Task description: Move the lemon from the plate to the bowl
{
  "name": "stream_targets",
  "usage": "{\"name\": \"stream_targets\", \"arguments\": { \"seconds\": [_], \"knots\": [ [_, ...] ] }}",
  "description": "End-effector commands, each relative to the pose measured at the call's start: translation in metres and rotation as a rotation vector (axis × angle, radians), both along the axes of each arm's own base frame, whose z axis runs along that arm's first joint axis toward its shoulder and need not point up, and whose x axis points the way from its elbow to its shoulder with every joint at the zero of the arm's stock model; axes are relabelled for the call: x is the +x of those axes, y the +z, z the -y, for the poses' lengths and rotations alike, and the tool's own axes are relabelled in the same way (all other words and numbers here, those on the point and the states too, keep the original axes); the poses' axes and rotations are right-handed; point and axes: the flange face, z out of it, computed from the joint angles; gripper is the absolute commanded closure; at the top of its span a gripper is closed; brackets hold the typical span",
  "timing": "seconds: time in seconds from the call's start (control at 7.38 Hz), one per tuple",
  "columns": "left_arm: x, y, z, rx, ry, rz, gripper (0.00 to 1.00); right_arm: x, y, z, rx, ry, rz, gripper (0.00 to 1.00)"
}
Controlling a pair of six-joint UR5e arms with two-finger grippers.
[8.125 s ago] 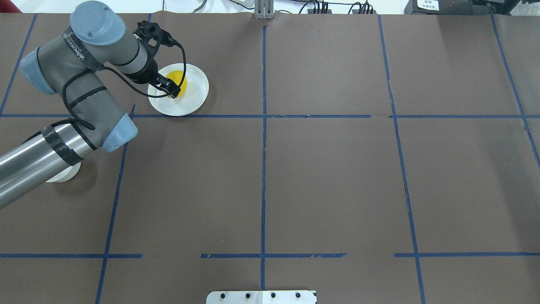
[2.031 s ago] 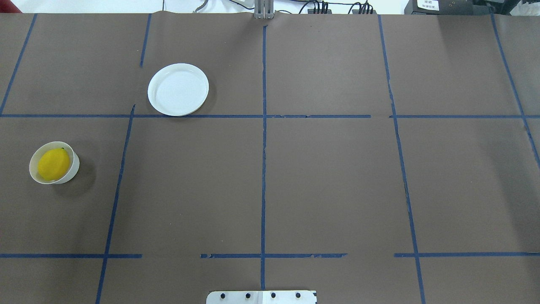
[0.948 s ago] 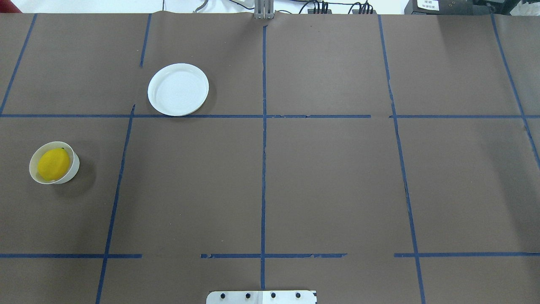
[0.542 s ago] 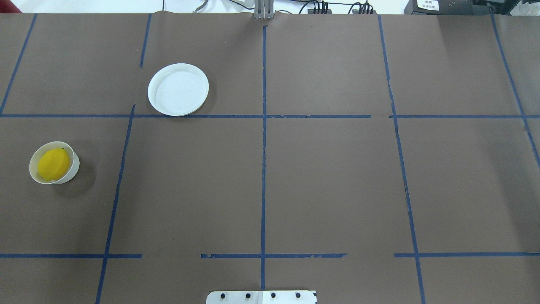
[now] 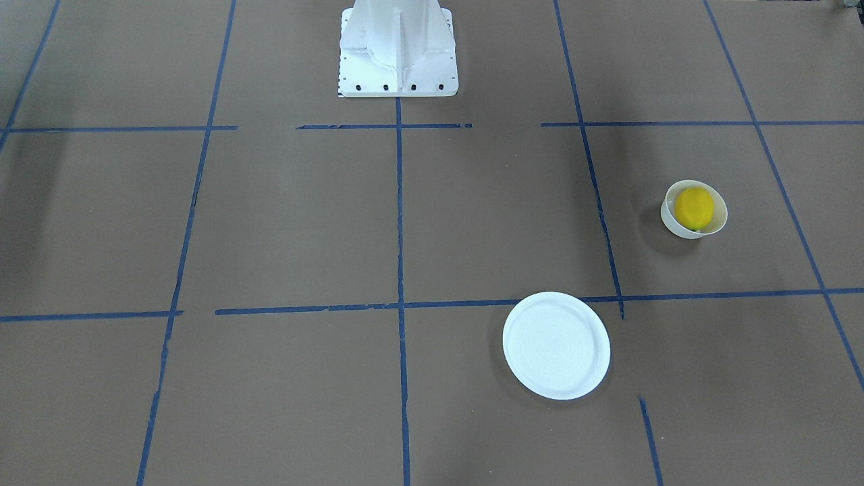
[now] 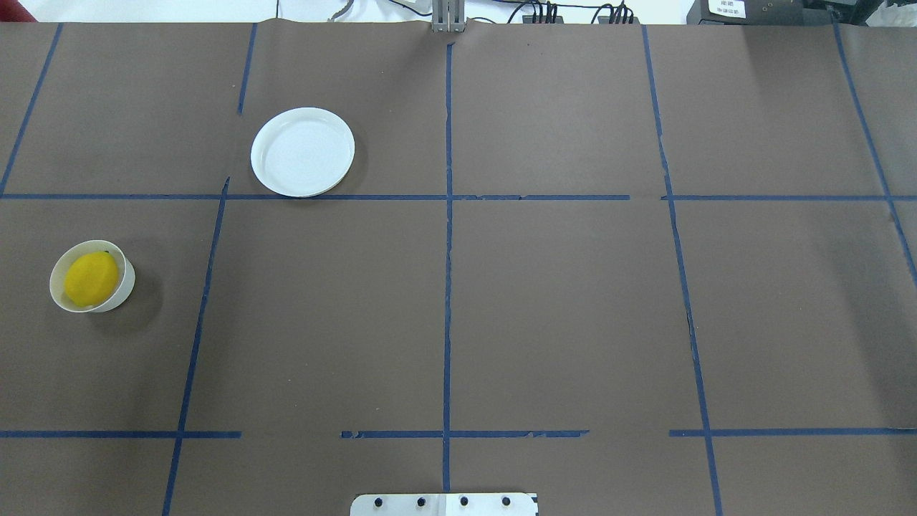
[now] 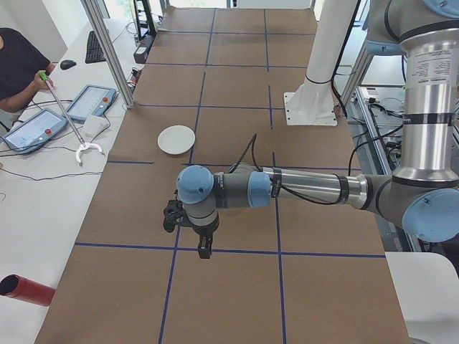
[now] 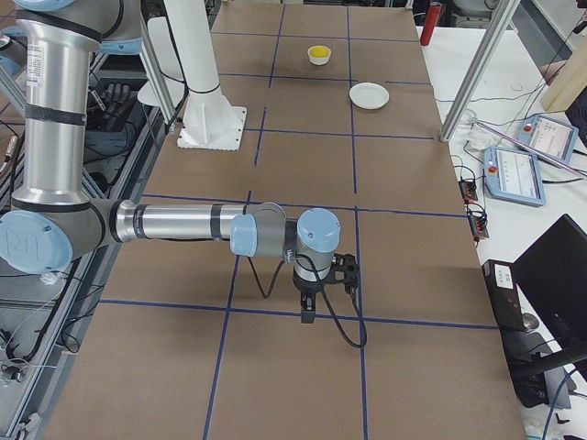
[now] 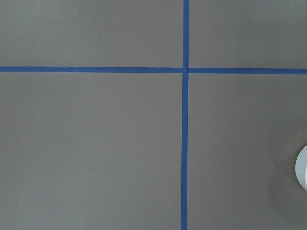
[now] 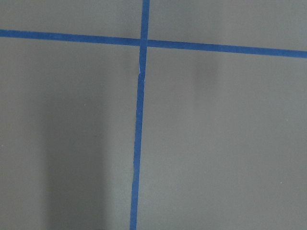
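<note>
The lemon (image 6: 91,279) lies inside the bowl (image 6: 127,278), on the robot's left side of the bench (image 6: 559,301). Its long axis runs slantwise. The green tip (image 6: 107,252) points away from the robot and a little toward the bench's middle, close by the bowl's rim. The plate (image 6: 302,152) sits farther out, well apart from the bowl.

The left hand (image 7: 204,251) and the right hand (image 8: 308,314) each hang fingers-down over the bench. Only the side views show them, so I cannot tell whether either is released or clenched.
</note>
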Motion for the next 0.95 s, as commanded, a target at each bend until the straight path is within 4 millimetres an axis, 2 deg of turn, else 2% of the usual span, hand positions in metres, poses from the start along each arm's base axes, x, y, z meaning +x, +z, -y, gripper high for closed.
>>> {"name": "stream_targets", "arguments": {
  "seconds": [0.0, 0.81],
  "knots": [
    [0.0, 0.004, 0.001, 0.01, 0.021, -0.002, 0.0, 0.0, 0.0, 0.0, 0.0, 0.0, 0.0, 0.0],
    [0.0001, 0.0106, -0.0062, -0.048, -0.008, 0.001, 0.0, 0.0, 0.0, 0.0, 0.0, 0.0, 0.0, 0.0]
  ]
}}
